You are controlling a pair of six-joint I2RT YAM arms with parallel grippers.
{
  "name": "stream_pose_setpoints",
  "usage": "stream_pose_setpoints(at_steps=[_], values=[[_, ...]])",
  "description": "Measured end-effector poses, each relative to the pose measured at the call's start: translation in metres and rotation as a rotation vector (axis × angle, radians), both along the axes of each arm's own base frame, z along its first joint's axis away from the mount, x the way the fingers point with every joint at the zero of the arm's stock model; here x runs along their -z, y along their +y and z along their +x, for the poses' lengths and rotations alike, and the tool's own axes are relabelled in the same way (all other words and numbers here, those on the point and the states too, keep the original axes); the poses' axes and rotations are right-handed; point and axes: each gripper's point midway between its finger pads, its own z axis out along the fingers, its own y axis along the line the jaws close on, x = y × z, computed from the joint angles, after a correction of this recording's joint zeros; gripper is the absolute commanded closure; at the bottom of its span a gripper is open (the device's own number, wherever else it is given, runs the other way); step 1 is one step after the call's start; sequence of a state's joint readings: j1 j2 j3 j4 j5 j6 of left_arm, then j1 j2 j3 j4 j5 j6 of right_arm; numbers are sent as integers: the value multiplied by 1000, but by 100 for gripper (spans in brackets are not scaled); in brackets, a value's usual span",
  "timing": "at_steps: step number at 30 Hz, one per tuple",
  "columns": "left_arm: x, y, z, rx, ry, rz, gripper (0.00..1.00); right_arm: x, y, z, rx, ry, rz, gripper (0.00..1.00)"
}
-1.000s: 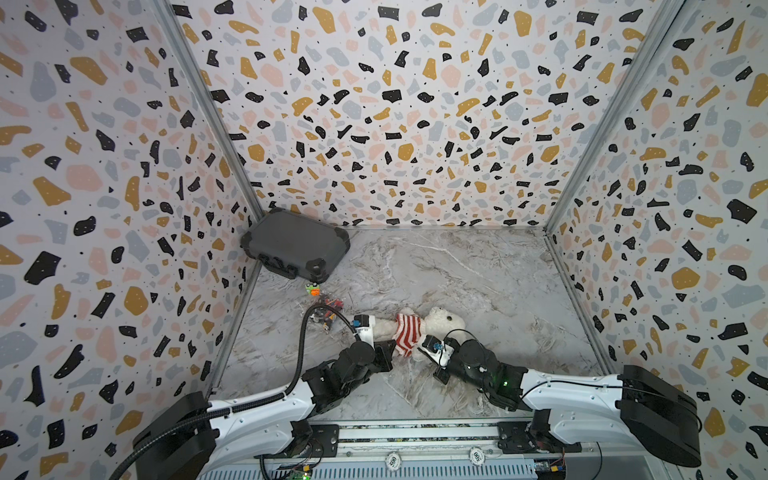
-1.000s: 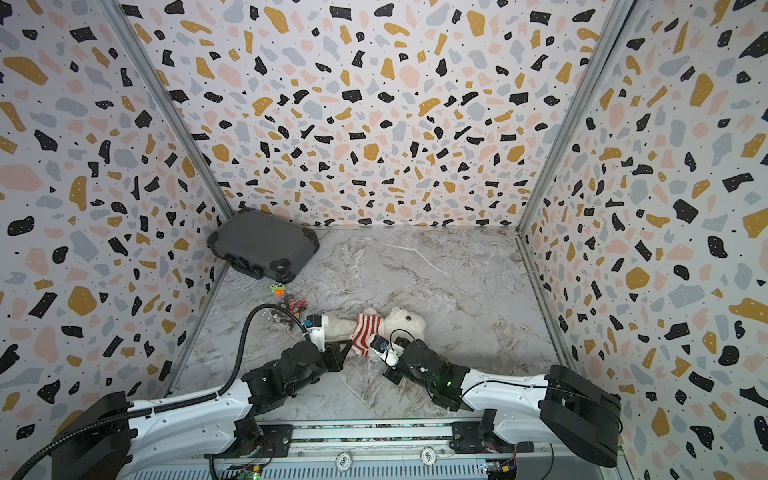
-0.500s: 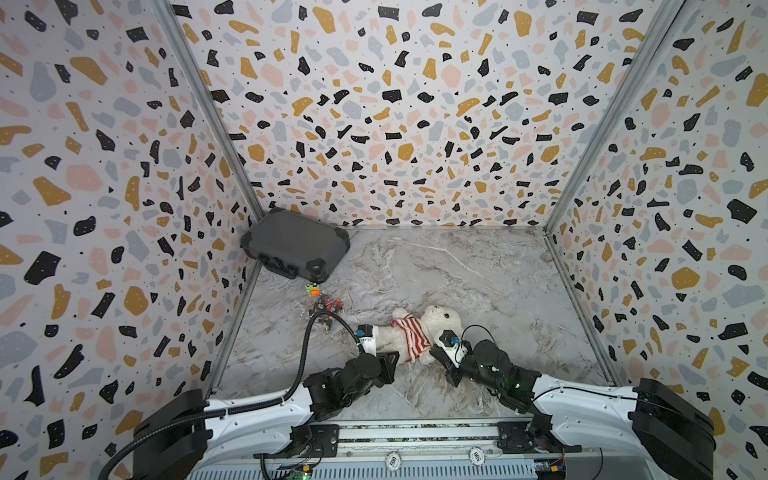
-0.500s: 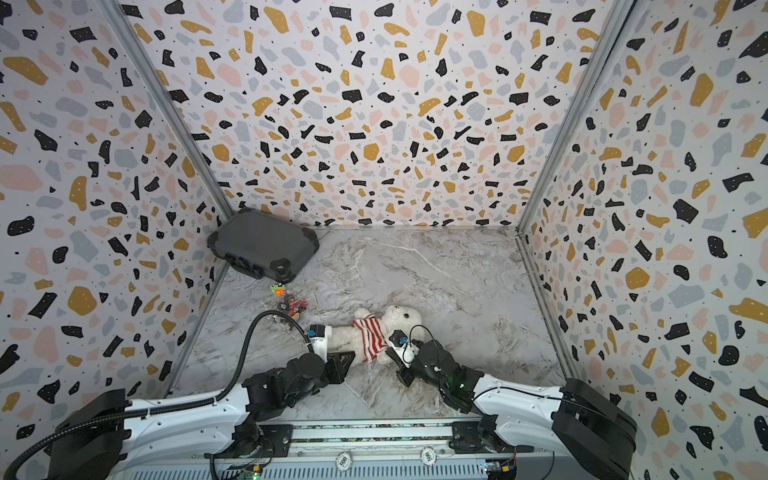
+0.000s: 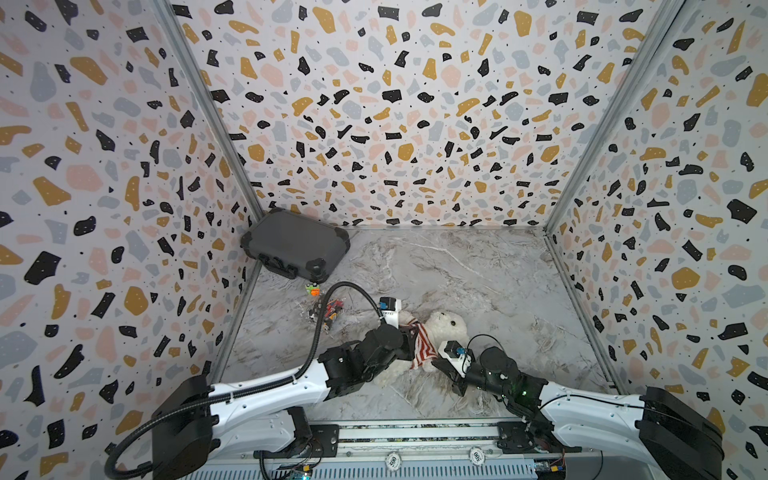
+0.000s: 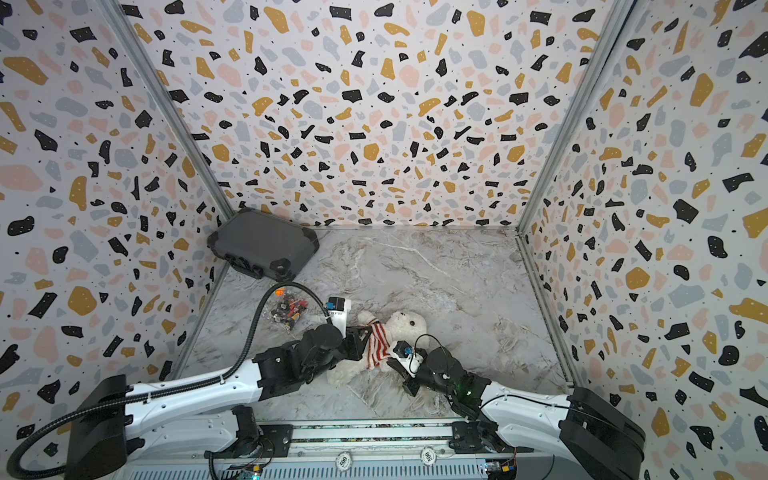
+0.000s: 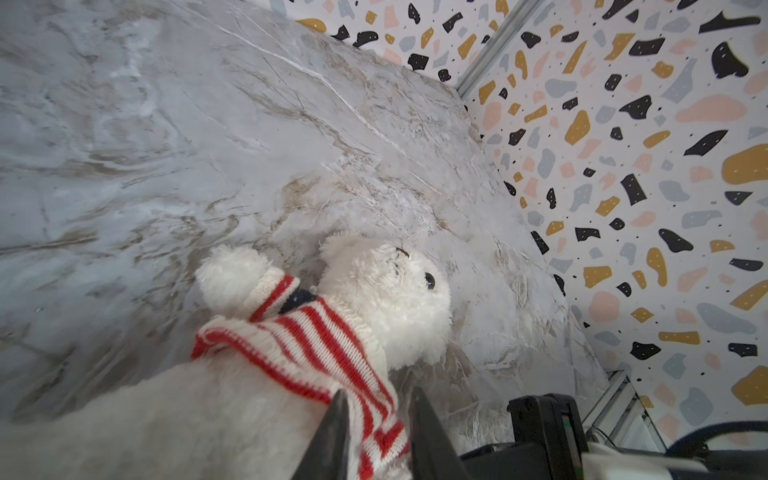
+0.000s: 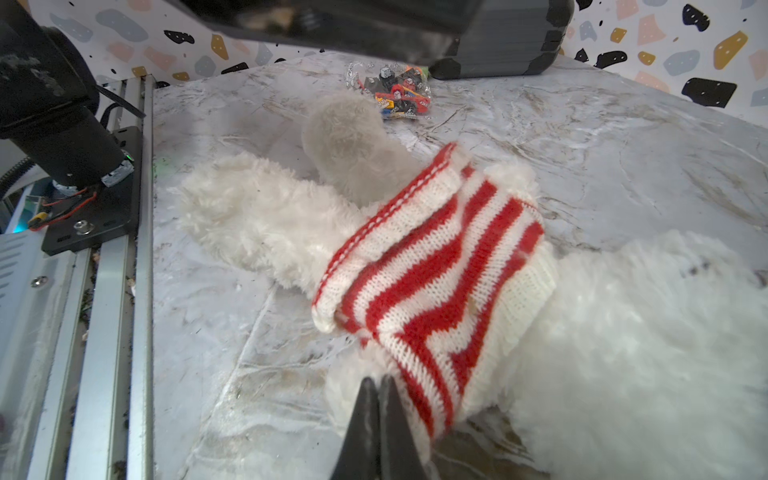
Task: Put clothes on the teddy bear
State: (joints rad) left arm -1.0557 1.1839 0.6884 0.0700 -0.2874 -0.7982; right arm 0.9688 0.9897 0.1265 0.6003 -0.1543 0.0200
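The teddy bear [image 5: 451, 326] [image 6: 409, 324] lies on the marble floor near the front, head toward the back right. A red-and-white striped sweater [image 5: 422, 347] [image 6: 378, 345] sits bunched around its chest, with one paw poking out of a sleeve [image 7: 232, 274]. My left gripper [image 7: 378, 397] [image 5: 409, 340] stands open at the bear's side, and the sweater's hem [image 7: 382, 432] hangs loose between its fingers. My right gripper [image 8: 376, 380] [image 5: 434, 363] is shut at the sweater's near sleeve from the other side. The bear's legs [image 8: 257, 216] stretch toward the front rail.
A dark grey case [image 5: 297, 245] [image 6: 262, 245] leans in the back left corner. A clear bag of small coloured bricks [image 5: 328, 309] [image 8: 395, 93] and an orange piece [image 5: 312, 289] lie left of the bear. The aluminium rail [image 5: 415, 428] runs along the front, and patterned walls close three sides.
My left gripper's jaws have parted from shut and it has shifted right along the bear. The bear has turned a little, its body swinging toward the front. The right gripper stays shut.
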Motion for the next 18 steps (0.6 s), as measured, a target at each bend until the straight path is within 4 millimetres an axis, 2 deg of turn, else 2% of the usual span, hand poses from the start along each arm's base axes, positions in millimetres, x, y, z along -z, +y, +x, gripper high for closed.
stream_pose_setpoints(at_steps=[3,7,12,18], values=[[13,-9,18,12,25,48,76,-1,0,-1,-8,-6,7,100],[37,-13,32,29,63,114,76,-3,1,-2,-11,-10,15,100],[53,-21,30,83,88,159,76,-3,1,-1,-11,-10,15,100],[70,-13,23,95,115,217,75,-3,1,0,-7,-13,19,100]])
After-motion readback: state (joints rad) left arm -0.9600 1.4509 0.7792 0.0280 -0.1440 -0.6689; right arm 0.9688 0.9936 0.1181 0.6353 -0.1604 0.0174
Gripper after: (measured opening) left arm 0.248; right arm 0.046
